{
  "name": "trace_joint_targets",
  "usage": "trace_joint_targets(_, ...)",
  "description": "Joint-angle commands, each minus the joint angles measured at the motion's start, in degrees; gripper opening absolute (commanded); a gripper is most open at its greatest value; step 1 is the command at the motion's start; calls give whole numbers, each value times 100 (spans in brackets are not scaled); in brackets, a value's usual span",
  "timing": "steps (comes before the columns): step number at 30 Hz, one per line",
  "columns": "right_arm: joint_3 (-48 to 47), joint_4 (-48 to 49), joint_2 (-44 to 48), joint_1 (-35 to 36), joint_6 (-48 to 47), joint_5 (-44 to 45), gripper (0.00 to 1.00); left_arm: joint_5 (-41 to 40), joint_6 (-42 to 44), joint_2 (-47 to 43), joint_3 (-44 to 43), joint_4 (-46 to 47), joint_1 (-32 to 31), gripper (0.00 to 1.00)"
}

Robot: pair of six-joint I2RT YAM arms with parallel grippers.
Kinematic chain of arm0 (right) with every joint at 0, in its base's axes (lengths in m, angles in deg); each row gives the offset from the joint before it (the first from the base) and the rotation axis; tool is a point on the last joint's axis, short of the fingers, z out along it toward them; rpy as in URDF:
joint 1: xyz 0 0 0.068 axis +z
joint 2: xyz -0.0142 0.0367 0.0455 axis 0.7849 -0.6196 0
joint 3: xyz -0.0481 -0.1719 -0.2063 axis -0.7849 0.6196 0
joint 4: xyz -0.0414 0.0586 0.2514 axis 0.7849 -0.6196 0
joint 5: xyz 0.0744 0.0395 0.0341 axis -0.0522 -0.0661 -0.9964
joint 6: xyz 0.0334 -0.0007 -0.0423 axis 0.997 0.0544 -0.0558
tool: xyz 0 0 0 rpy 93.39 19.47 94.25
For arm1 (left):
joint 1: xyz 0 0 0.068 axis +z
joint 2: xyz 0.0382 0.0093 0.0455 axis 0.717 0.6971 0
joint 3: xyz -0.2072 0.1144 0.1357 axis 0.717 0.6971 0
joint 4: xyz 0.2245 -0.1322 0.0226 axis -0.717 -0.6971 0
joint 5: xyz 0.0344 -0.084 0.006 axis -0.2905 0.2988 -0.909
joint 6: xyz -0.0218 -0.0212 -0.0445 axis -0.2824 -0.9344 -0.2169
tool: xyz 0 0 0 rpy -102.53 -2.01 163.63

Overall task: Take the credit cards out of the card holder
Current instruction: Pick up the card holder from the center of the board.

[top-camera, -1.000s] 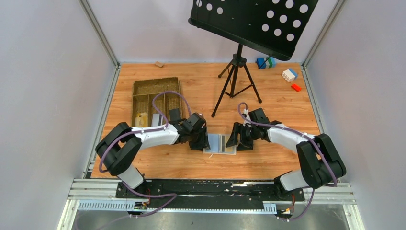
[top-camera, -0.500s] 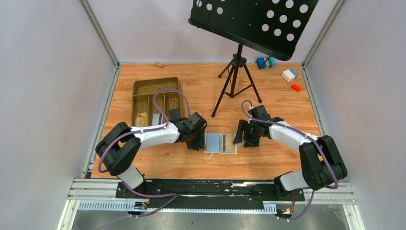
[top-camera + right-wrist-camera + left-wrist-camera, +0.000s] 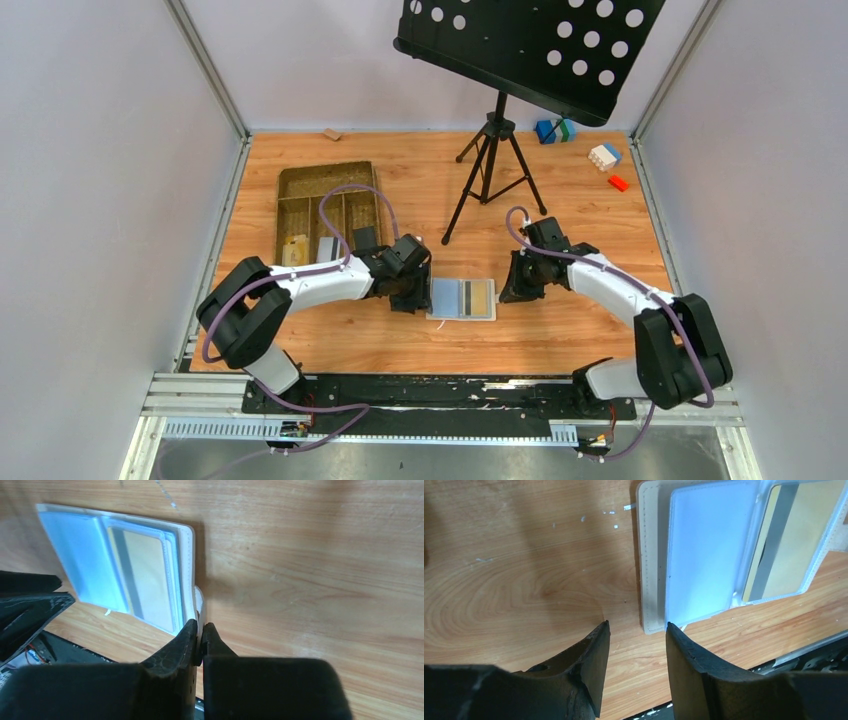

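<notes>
The cream-beige card holder (image 3: 445, 298) lies open on the table between my two grippers, its light blue sleeves up. An orange-yellow credit card (image 3: 480, 297) with a dark stripe sits inside a clear sleeve on the right half (image 3: 781, 540) (image 3: 145, 575). My right gripper (image 3: 508, 290) is shut on the holder's little closure tab (image 3: 199, 600) at its right edge, jaws (image 3: 201, 625) pinched on it. At the holder's left edge (image 3: 651, 570) my left gripper (image 3: 412, 296) stands open, with the holder's near-left corner between its fingertips (image 3: 636, 625). Other cards show in the tray at the back left.
A woven brown compartment tray (image 3: 325, 168) sits at the back left, behind the left arm. A black music stand's tripod (image 3: 492, 170) stands behind the holder. Toy blocks (image 3: 605, 155) and a red piece (image 3: 618, 183) lie at the back right.
The right gripper has shut on the closure tab and drawn slightly right. The left gripper has hardly moved and is still at the holder's left edge.
</notes>
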Motion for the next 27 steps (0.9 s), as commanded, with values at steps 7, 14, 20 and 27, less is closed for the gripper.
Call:
trace_joint_targets(7,-335,-295,553,-25,-59,-656,0,-594,796,-387,-669,115,-690,56)
trace_joint_targets(14,-443,-340,443,-98,165,-1222,0,-1185,1500,-23,-951,546,-1390,77)
trace_joint_targets(20,-615,-531,206,-242,276,-1676,0,-1461,2354,120,-697,1353,-1645,99)
trace_joint_targets(27,-752,-614,15,-292,327,-1960,0,-1240,2703,380,-814,1598,-1657,100)
